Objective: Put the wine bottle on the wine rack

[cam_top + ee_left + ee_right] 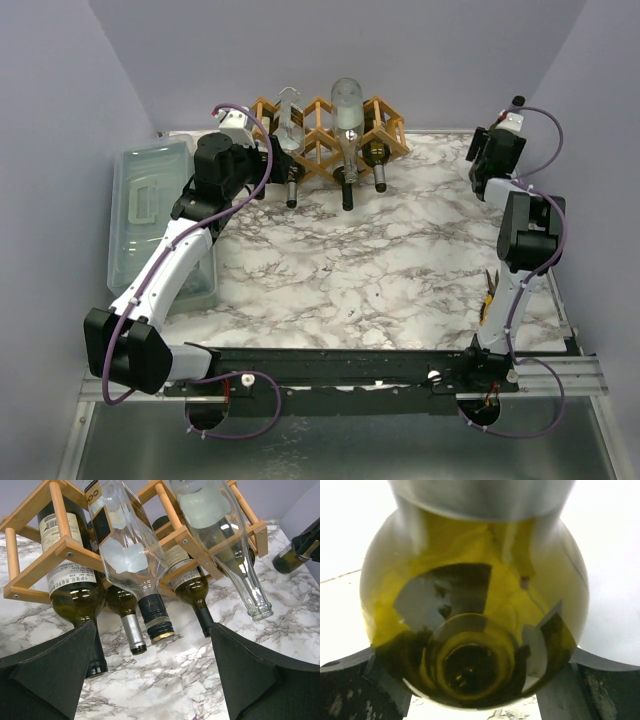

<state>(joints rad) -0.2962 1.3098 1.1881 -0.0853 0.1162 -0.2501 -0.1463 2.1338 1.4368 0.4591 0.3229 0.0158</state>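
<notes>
The wine bottle [516,108], dark green with a silver foil neck, stands upright at the back right corner of the marble table [370,260]. It fills the right wrist view [470,580] and shows at the edge of the left wrist view [289,560]. My right gripper [495,150] has its jaws wide around the bottle's body [472,692], one finger on each side; contact cannot be made out. The wooden wine rack [322,128] [75,552] stands at the back centre. My left gripper [265,165] [152,670] hangs open just in front of its left end, holding nothing.
Several bottles lie in the rack, among them a clear one [347,110] [125,545], their necks jutting out over the table towards me. A grey-green lidded plastic box [150,215] stands along the left edge, under the left arm. Walls close in behind and at both sides.
</notes>
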